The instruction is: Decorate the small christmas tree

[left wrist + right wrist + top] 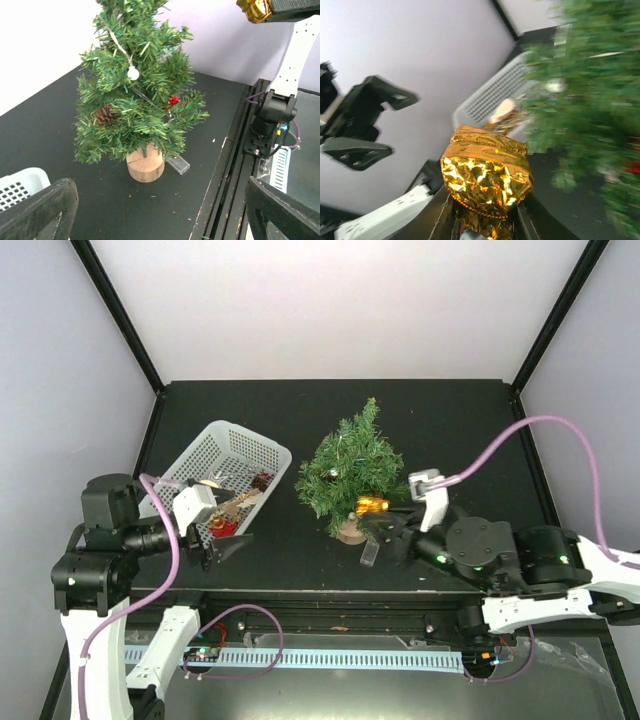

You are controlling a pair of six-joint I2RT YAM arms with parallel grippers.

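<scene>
The small christmas tree (350, 468) stands mid-table on a round wooden base (350, 531). The left wrist view shows the tree (135, 100) carrying a white ball (133, 73), a pine cone (104, 114) and a red ornament (173, 100). My right gripper (378, 513) is shut on a gold foil ornament (372, 506), held just right of the tree's lower branches. In the right wrist view the ornament (487, 172) fills the jaws of that gripper (487, 212), with the tree (585, 75) blurred beyond. My left gripper (222, 549) hangs open and empty by the basket, its fingers (40, 210) spread wide.
A white perforated basket (225, 445) left of the tree holds more ornaments, among them a pine cone (262, 481) and a red piece (222, 526). A small clear plastic piece (178, 165) lies by the tree's base. The table's front rail (235, 165) runs close by.
</scene>
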